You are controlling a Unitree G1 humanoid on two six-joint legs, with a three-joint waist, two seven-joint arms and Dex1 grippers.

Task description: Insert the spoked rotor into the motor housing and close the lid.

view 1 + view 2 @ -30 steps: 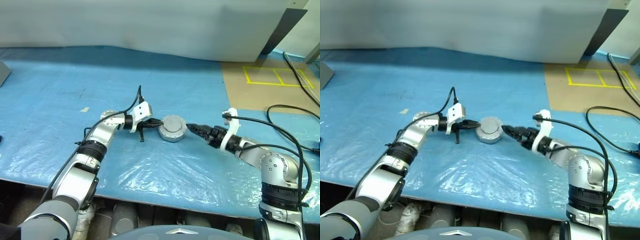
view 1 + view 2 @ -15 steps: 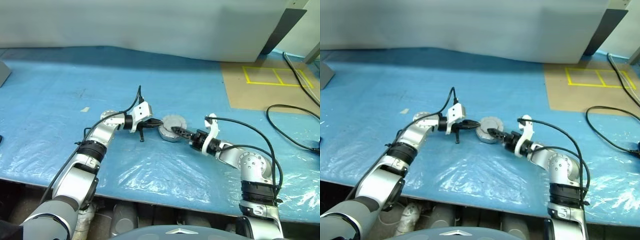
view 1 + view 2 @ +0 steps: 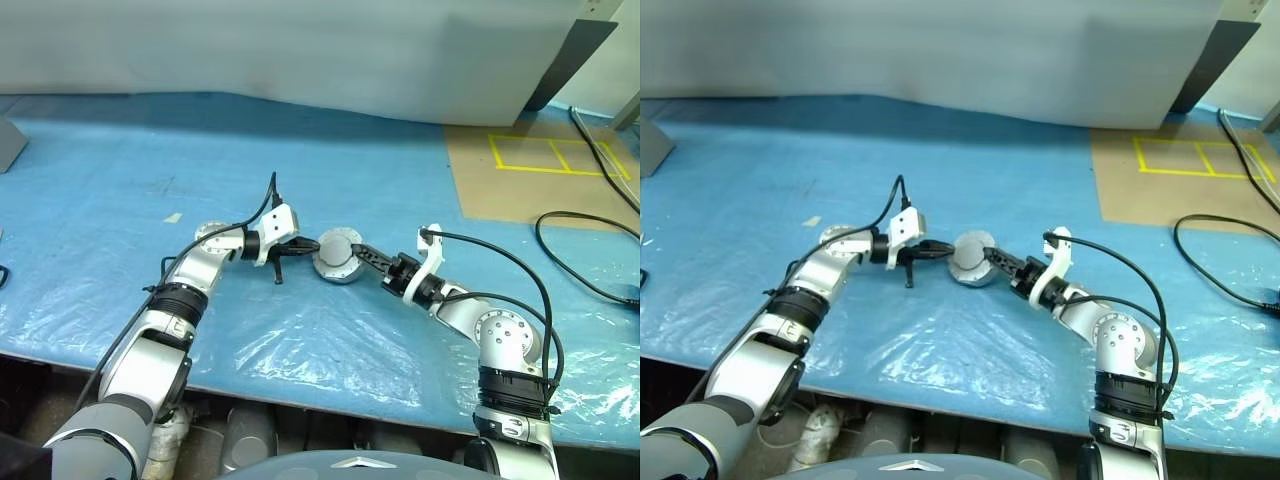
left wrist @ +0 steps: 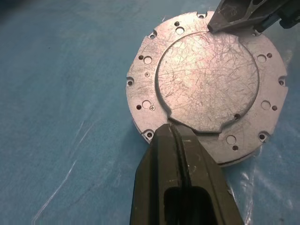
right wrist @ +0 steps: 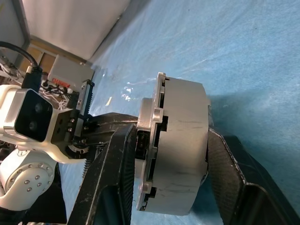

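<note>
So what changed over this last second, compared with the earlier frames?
The right gripper moved in toward the robot's left and now straddles the motor housing: one finger lies over its flat plate, the other under its base. Earlier it sat off the housing's right side. Whether it is clamping is unclear. The left gripper stayed shut at the housing's left edge, and the housing shifted slightly to the left on the blue sheet.
</note>
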